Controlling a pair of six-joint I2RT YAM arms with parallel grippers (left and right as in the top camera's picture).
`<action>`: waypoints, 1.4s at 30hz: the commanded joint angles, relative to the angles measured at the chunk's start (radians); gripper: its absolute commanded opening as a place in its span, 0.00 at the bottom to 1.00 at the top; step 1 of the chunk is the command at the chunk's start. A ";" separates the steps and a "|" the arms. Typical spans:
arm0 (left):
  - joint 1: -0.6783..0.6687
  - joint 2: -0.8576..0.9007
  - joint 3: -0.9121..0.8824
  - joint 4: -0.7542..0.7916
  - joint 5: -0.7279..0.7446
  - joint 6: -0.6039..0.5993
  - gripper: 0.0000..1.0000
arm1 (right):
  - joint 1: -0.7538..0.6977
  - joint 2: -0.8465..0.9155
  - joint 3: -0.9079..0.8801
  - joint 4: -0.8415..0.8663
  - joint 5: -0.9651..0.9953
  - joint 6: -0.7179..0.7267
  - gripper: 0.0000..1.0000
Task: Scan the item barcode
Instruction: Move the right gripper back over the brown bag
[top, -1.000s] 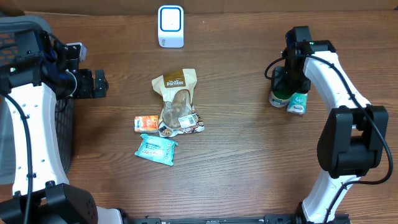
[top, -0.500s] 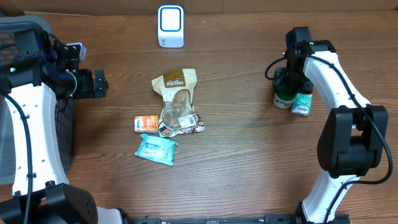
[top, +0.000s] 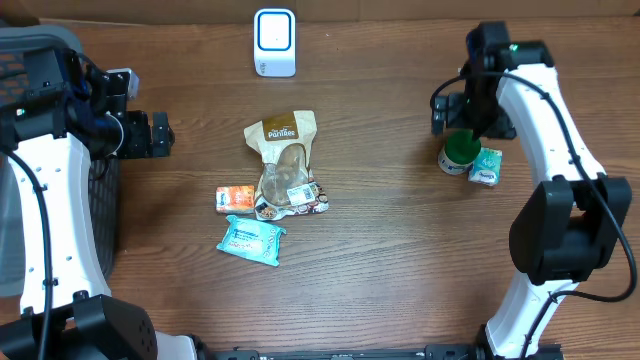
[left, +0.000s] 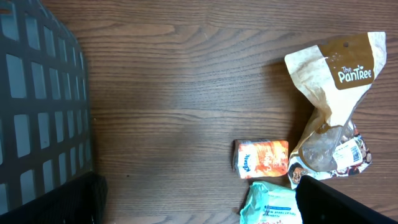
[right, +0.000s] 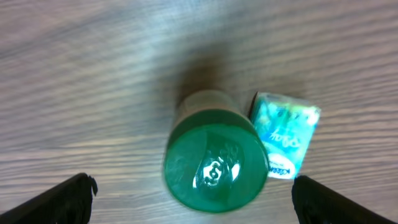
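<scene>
A green-capped bottle (top: 460, 153) stands upright on the table at the right, touching a small teal tissue pack (top: 486, 166). My right gripper (top: 471, 120) hovers straight above the bottle, open, holding nothing. The right wrist view looks down on the green cap (right: 214, 167) and the tissue pack (right: 283, 134), with my right gripper (right: 194, 200) spread wide to either side and clear of the cap. The white scanner (top: 274, 42) stands at the back centre. My left gripper (top: 160, 135) is open and empty at the far left. A barcode shows on the brown pouch.
Mid-table lie a brown pouch (top: 283, 150), an orange pack (top: 235, 198) and a teal packet (top: 252, 240), also in the left wrist view as pouch (left: 336, 81), orange pack (left: 261, 157) and teal packet (left: 270, 205). A dark basket (left: 37, 93) stands at the left edge.
My right gripper has opened off the green bottle and risen toward the back. The bottle and tissue pack shifted slightly right and now stand free. The left arm has not moved.
</scene>
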 joint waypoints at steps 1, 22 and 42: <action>0.003 0.008 0.018 0.003 -0.002 0.019 0.99 | 0.009 -0.014 0.116 -0.053 -0.021 0.001 1.00; 0.003 0.008 0.018 0.003 -0.002 0.018 0.99 | 0.185 0.008 0.156 0.031 -0.449 0.002 1.00; 0.003 0.008 0.018 0.003 -0.002 0.019 1.00 | 0.299 0.151 0.156 0.036 -0.441 0.001 0.81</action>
